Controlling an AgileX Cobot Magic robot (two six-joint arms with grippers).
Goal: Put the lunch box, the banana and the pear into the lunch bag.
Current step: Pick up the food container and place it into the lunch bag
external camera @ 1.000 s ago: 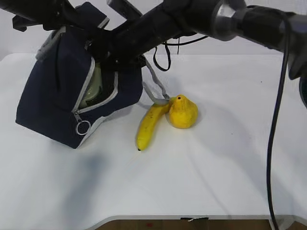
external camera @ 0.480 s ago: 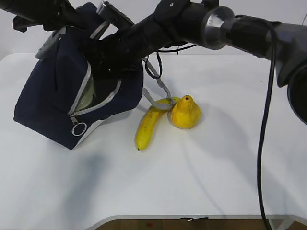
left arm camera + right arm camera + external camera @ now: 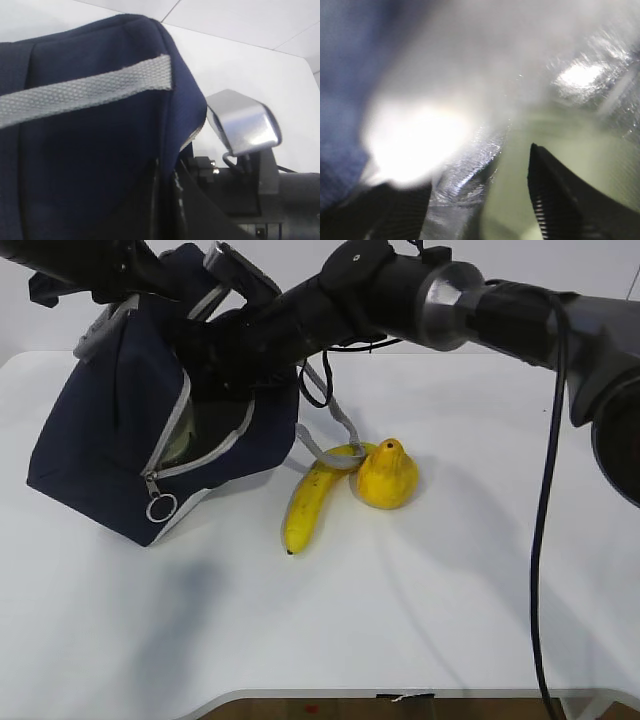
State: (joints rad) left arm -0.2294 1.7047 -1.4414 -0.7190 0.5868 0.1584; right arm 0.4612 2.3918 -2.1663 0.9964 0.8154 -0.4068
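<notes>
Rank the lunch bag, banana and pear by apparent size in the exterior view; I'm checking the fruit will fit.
1. lunch bag, by far the largest.
2. banana, longest of the fruit.
3. pear, shorter but plumper; it lies beside the banana, so the comparison is fair.

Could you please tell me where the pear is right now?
In the exterior view, the plump yellow pear sits on the white table right of centre, against the upper end of the curved yellow banana, to the right of the navy-blue fabric lunch bag.

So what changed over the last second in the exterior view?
The right arm moved slightly left, its hand still at the mouth of the lunch bag. The bag shifted slightly left. Its grey strap now drapes over the banana top. The pear barely moved; the lunch box stays inside.
</notes>
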